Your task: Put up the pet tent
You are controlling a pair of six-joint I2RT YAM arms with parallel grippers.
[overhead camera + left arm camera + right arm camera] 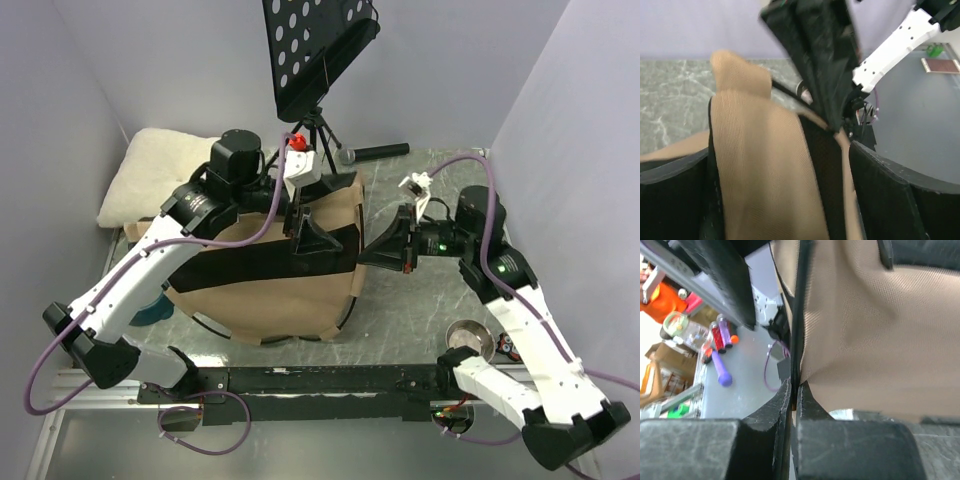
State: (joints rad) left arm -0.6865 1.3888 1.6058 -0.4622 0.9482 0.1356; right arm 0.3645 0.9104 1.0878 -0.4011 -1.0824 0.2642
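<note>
1. In the top external view, we are seeing the pet tent (262,285) lying on the counter (420,300) between the two arms. It is tan with a broad black band across it. Its near edge is slumping low, while a tan peak is poking up at its far middle. The left pincer (308,238) is hovering at that peak, and the right pincer (370,255) is reaching in at the tent's right edge. A cream pillow (160,170) is sitting in the far left corner, outside the tent. We are judging the tent to be only partly raised, as it is not yet holding a full standing shape.

2. In the left wrist view, we are finding the left pincer standing wide open. Its fingers (890,200) are sitting on either side of a fold of tan fabric without pinching it. The blurred black right pincer is showing just ahead.

3. In the right wrist view, we are seeing the right pincer closed. Its fingers (855,450) are pressing together on the black trim (800,315) at the tent's edge, with tan cloth hanging beside them. We are reckoning that one edge is being held while the other side is going free. What is left is drawing the walls out and up until the tent is standing by itself.
</note>
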